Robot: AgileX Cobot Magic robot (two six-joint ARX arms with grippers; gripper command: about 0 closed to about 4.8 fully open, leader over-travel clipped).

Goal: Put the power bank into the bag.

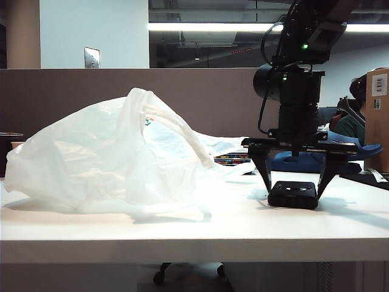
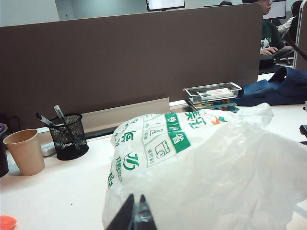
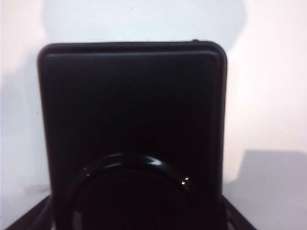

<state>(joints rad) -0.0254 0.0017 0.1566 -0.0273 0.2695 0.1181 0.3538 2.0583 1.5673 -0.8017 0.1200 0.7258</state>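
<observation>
One bag (image 1: 115,155) lies crumpled on the left of the table (image 1: 194,234), thin, soft and easily collapsed. The left gripper (image 2: 135,216) is held well up just behind it, its jaws together on nothing. One power bank (image 1: 293,194) lies flat on the table to the right, well apart from the bag. The right gripper (image 1: 293,179) stands straight over it, jaws wide apart, a finger down each side but not clamped. The power bank looks stiff, smooth and likely a bit slippery, fairly heavy for its size; pinching its two side edges seems best.
</observation>
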